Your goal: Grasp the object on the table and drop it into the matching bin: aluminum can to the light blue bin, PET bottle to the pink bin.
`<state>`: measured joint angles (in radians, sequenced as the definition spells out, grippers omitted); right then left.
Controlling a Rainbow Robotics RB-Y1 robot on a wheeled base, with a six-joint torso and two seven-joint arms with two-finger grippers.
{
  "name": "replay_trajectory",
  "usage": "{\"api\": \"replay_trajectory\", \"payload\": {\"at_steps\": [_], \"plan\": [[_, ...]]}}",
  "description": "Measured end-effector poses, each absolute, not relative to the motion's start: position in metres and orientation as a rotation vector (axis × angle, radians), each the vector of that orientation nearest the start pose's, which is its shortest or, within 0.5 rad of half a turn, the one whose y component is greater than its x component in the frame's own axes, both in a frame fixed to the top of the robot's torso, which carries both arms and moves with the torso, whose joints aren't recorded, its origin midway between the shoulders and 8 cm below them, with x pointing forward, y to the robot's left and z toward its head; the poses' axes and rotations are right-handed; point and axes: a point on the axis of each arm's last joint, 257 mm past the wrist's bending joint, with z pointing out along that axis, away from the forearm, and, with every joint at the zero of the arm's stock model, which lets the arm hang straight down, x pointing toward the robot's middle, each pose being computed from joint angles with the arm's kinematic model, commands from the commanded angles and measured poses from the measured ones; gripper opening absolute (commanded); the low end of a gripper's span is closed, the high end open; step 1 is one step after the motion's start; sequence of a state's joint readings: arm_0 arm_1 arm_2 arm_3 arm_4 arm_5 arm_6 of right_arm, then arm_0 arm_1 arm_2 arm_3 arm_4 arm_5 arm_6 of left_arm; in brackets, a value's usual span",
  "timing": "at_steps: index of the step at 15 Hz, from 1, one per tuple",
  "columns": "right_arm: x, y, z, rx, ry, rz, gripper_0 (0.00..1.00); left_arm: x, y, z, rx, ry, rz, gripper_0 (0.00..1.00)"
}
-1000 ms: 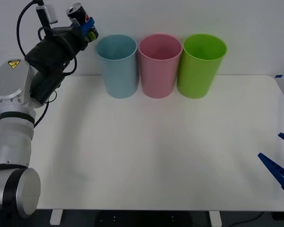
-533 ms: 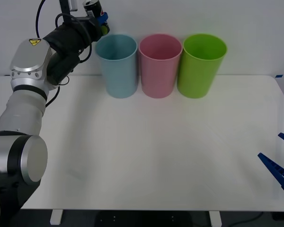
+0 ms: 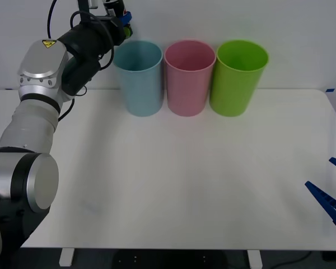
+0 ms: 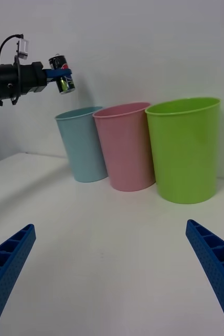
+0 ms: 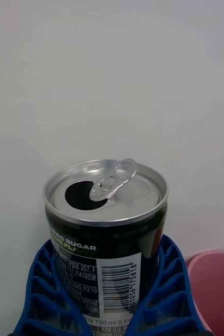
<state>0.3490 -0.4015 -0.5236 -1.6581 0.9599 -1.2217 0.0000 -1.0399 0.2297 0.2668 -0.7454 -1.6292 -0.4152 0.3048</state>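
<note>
Left arm [image 3: 73,56] raised, fingers [image 5: 43,294] clamping can [image 5: 105,236] above light blue bin [image 3: 138,78].

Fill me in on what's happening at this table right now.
The robot is sorting a drink can into a bin. Its left gripper is shut on the can and holds it in the air, up beside the rim of the light blue bin, not yet over the opening. The pink bin and a green bin stand next in the row. The right gripper waits open, well above the white table.
</note>
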Motion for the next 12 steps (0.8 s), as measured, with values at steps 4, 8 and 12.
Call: {"api": "replay_trajectory", "payload": {"at_steps": [4, 8, 12], "plan": [[0.342, -0.33, -0.169, -0.465, 1.441, 0.567, 1.0, 0.744, 0.14, 0.021, 0.224, 1.433, -0.408, 0.02], [0.342, -0.33, -0.169, -0.465, 1.441, 0.567, 1.0, 0.742, 0.131, 0.018, 0.247, 1.438, -0.407, 0.02], [0.342, -0.33, -0.169, -0.465, 1.441, 0.567, 1.0, 0.741, 0.124, 0.019, 0.257, 1.435, -0.41, 0.04]]}}
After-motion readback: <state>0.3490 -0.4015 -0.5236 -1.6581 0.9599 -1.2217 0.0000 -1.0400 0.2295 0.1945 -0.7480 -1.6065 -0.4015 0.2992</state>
